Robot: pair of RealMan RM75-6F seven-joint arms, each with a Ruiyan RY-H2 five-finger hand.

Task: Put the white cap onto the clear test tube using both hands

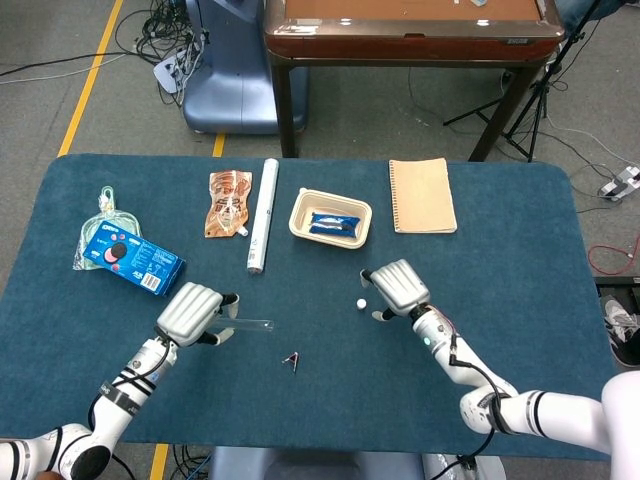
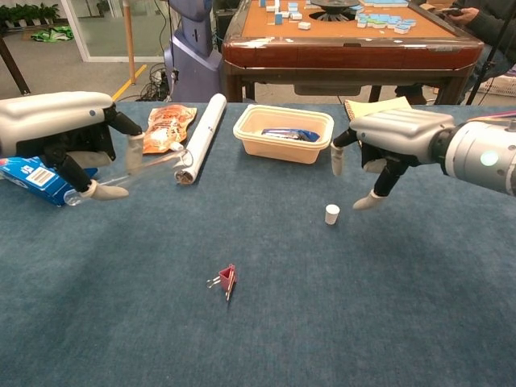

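My left hand (image 1: 192, 311) (image 2: 60, 137) grips the clear test tube (image 1: 250, 323) (image 2: 153, 165), which lies nearly level above the table with its open end toward the middle. The white cap (image 1: 361, 303) (image 2: 331, 214) stands upright on the blue cloth, untouched. Just to its right and above it hovers my right hand (image 1: 398, 286) (image 2: 395, 141), with its fingers spread apart and nothing in them; one fingertip reaches down near the cap's right side.
A small red binder clip (image 1: 292, 359) (image 2: 226, 280) lies in front of the cap. At the back are a rolled white tube (image 1: 263, 213), a beige tray (image 2: 248, 131) with a blue packet, an orange snack pouch (image 1: 229, 202), a blue box (image 1: 133, 259) and a tan notebook (image 1: 421, 195).
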